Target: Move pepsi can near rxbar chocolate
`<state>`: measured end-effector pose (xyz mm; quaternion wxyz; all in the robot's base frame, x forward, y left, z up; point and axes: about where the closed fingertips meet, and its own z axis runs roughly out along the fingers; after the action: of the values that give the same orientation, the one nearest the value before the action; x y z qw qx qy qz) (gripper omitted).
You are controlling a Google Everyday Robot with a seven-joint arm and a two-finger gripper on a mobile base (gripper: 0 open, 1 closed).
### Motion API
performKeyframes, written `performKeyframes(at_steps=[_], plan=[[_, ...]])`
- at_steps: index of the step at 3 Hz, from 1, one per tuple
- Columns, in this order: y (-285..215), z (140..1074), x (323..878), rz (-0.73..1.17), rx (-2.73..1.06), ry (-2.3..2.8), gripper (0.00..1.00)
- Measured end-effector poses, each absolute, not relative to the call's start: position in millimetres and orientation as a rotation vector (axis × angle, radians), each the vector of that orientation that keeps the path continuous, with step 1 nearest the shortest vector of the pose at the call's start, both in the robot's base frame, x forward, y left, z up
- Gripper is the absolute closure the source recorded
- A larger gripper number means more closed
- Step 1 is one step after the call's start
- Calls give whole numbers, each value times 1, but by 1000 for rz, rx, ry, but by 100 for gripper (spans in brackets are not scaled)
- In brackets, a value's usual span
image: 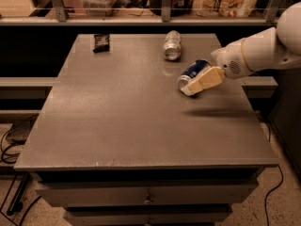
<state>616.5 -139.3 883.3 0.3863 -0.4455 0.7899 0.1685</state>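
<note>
Camera view: a grey tabletop seen from above and in front, with drawers below and a shelf of goods behind. A white arm reaches in from the right. Its cream gripper sits at the right side of the tabletop, overlapping the near side of the pepsi can. Whether the jaws grip the can cannot be told. The pepsi can lies on its side, silver end facing front-left. A silver can lies near it, farther back. The rxbar lies flat at the far left corner, well apart from both cans.
</note>
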Motion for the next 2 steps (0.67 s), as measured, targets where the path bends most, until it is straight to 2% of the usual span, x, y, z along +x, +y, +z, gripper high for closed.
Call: performKeyframes(at_steps=[1,2], plan=[[-141,866,632,451,-1090,2041,0],[-143,854,642,466,-1047,2069,18]])
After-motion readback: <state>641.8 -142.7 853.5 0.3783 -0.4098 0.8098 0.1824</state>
